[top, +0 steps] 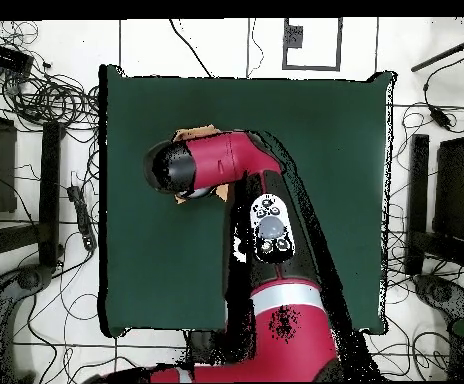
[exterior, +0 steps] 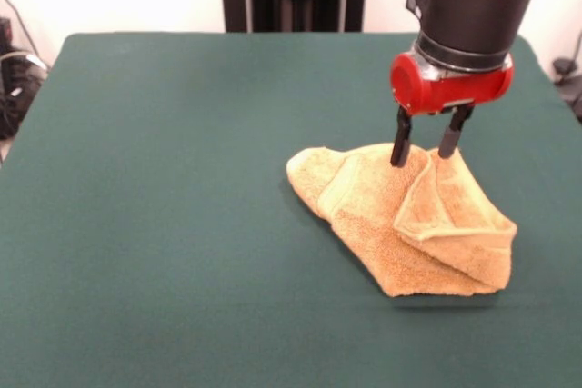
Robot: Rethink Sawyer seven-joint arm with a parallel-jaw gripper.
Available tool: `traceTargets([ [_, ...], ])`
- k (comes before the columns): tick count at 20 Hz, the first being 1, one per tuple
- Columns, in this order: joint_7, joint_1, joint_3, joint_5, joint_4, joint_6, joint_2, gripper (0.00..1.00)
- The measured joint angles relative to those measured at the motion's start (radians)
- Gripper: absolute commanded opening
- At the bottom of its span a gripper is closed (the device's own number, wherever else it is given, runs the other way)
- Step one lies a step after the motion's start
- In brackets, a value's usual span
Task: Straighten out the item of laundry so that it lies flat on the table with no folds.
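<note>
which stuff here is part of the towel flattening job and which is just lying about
Part of the job:
towel, crumpled with folds
green table
gripper, fingers open above the towel

Just lying about:
cables on the floor
black stands beside the table

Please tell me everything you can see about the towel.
The towel is orange-tan terry cloth, crumpled, with several folds and one flap turned over. It lies on the green table, on the right of the front view. The claw is over its raised far edge, two dark fingers apart, not touching the cloth. Overhead, the arm hides most of it.
</note>
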Motion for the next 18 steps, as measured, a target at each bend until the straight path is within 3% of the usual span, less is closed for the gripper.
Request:
traceTargets([
  [18,0.004,0.038,-0.051,0.009,0.05,-0.157,0.017,1.0],
])
